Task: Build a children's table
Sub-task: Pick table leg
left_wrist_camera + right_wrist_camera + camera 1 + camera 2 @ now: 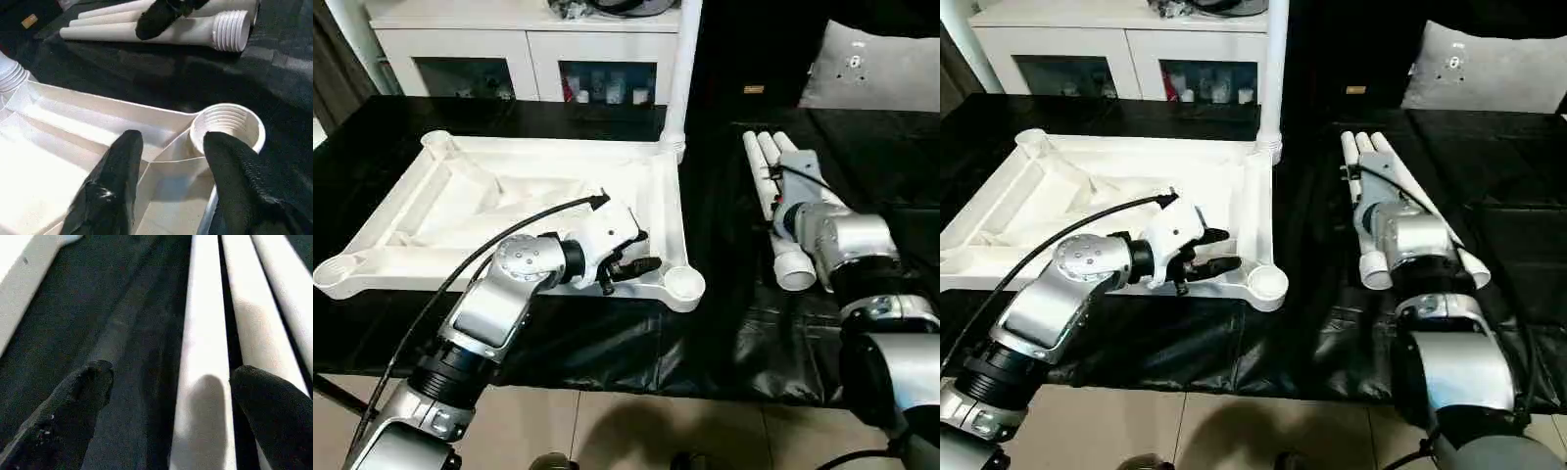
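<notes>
The children's table top [440, 211] lies upside down on the black cloth, ribbed side up. One white leg [679, 69] stands upright in its far right corner socket. Three more legs [769, 162] lie side by side to the right of the top. My left gripper [172, 142] hovers open over the top's near right part, just short of the empty threaded socket [227, 125], with nothing between its fingers. My right gripper [174, 374] is open above the lying legs, its fingers standing either side of one leg [203, 357] without touching it.
A white cabinet [529, 59] with dark glass compartments stands behind the table. A grey cushion [871, 64] lies at the back right. The black cloth [705, 323] reaches the table's front edge, with tiled floor [636, 431] below.
</notes>
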### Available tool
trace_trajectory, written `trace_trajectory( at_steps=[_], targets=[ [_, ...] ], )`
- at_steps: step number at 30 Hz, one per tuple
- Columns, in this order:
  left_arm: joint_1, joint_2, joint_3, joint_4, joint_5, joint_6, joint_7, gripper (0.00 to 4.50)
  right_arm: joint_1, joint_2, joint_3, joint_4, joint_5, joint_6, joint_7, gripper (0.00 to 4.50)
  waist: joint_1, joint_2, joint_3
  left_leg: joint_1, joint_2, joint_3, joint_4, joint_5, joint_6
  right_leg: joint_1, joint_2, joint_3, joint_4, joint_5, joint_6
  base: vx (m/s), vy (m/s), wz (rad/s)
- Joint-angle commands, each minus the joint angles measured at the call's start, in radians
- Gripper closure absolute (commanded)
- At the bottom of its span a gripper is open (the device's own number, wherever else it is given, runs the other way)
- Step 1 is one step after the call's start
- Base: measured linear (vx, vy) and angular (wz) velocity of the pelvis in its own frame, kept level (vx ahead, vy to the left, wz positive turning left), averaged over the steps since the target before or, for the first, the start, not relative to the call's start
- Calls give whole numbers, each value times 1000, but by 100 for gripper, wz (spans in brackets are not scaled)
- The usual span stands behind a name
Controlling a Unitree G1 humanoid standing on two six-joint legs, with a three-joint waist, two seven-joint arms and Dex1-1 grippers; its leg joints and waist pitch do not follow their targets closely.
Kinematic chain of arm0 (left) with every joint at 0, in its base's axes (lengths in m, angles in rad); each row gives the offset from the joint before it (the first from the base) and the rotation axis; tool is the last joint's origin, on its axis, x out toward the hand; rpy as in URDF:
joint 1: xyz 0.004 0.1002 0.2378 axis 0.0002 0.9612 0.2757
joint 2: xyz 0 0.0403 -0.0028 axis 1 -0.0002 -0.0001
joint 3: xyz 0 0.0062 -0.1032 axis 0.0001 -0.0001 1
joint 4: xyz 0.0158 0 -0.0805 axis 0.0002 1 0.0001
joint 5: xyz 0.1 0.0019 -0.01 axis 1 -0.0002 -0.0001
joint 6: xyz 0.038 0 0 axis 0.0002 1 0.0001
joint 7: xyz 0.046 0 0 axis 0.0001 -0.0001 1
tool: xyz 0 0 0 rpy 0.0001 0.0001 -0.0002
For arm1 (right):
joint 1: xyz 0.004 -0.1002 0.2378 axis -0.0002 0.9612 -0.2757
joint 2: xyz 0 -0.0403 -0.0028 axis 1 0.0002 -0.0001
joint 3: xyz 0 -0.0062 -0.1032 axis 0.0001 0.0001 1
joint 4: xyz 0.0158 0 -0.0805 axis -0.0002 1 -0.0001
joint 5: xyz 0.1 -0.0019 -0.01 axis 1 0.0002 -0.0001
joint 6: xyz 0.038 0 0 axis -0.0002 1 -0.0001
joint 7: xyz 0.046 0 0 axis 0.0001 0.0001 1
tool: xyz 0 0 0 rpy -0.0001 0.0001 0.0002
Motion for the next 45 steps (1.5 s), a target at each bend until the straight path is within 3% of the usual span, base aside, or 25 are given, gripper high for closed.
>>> trace_trajectory(
  at_steps=[1,8,10,15,18,24,25,29,30,33,34,45],
  targets=[
    [-5,9,-9,-4,13,1,5,186,-10,-9,-20,19,17,49,-2,0,-1,-13,-82,-3,-11,20,-59,-186,20,73,-51,23,-77,-451,-90,0,0,0],
    [-7,14,-17,-7,17,3,-3,186,11,-15,-7,9,33,160,53,0,1,-9,-85,-4,-9,19,-58,-171,22,74,-49,24,-71,-393,-111,0,0,0],
    [-7,14,-17,-7,18,2,-4,185,14,-11,-12,-2,48,192,84,19,2,-10,-85,-5,-9,20,-57,-170,25,75,-50,23,-71,-388,-117,0,0,0],
    [-10,14,-17,-7,18,2,-5,183,15,-9,-11,-10,52,206,102,78,3,-10,-83,-2,-8,19,-58,-185,22,72,-51,22,-76,-428,-110,0,0,0],
    [-13,12,-19,-4,18,1,-6,183,16,-11,-2,-20,57,223,123,83,4,-11,-83,-2,-9,19,-58,-186,21,72,-50,21,-77,-437,-104,0,0,0],
    [-18,6,-22,-4,18,2,-6,183,27,-19,25,-47,55,264,172,134,6,-12,-84,-4,-7,18,-58,-169,23,74,-51,23,-73,-409,-113,0,0,0],
    [-20,4,-23,-2,18,1,-5,183,28,-20,27,-48,54,266,175,162,5,-14,-85,-5,-7,19,-58,-164,23,74,-51,23,-72,-406,-114,0,0,0],
    [-25,-3,-23,2,17,-1,-2,183,30,-22,30,-48,51,267,181,181,6,-14,-85,-4,-8,19,-57,-166,23,74,-53,23,-75,-423,-110,0,0,0],
    [-26,-4,-22,4,16,-1,-2,183,30,-23,32,-51,50,269,184,206,6,-10,-84,-4,-7,19,-57,-167,22,73,-53,23,-74,-423,-110,0,0,0],
    [-27,-8,-25,6,17,-3,-3,183,32,-24,36,-63,48,278,189,226,5,-12,-84,-5,-8,19,-57,-163,23,74,-51,23,-75,-422,-106,0,0,0],
    [-28,-10,-28,8,17,-4,-4,183,33,-25,34,-69,48,282,189,235,5,-5,-84,-5,-8,19,-56,-165,21,73,-50,23,-77,-419,-104,0,0,0],
    [-33,-15,-33,15,17,-7,-9,183,48,-26,30,-92,53,289,186,264,5,-6,-85,-3,-8,18,-56,-175,19,74,-50,22,-76,-409,-115,0,0,0]
  ],
)
